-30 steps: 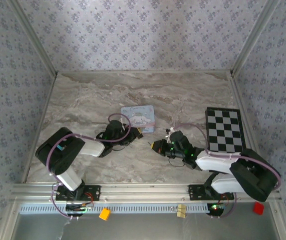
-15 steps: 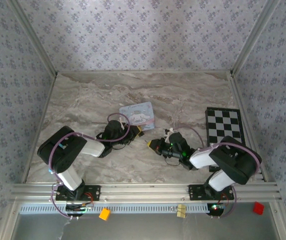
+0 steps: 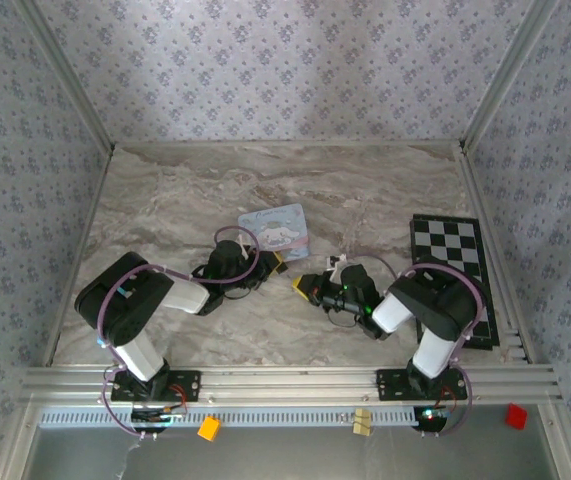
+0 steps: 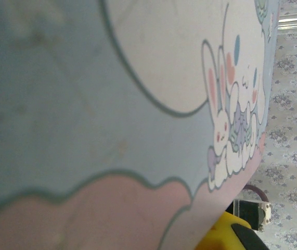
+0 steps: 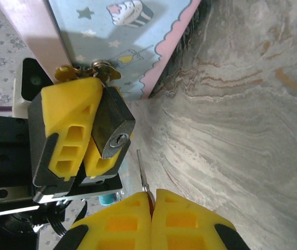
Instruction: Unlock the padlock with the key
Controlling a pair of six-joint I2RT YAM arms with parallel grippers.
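Note:
In the right wrist view the padlock [image 5: 112, 125], a small dark block with a silvery keyhole face [image 5: 116, 139], sits clamped between the yellow fingers of my left gripper [image 5: 88, 140], close against the pale blue cartoon tin [image 5: 132, 41]. My right gripper [image 5: 152, 200] is shut on the key, whose thin blade [image 5: 143, 174] points up toward the lock. The tip stops a little below and right of the keyhole, apart from it. From above, the left gripper [image 3: 270, 263] and the right gripper [image 3: 302, 285] face each other just below the tin [image 3: 277, 230].
The tin's printed lid [image 4: 138, 104] lies very close in the left wrist view, with a yellow fingertip [image 4: 223, 234] at the bottom edge. A black-and-white checkerboard [image 3: 450, 250] lies at the right. Marbled tabletop [image 3: 185, 190] stretches to the patterned walls.
My right arm has folded in and carried the key leftward, closer to the padlock. The left arm and the tin have stayed put.

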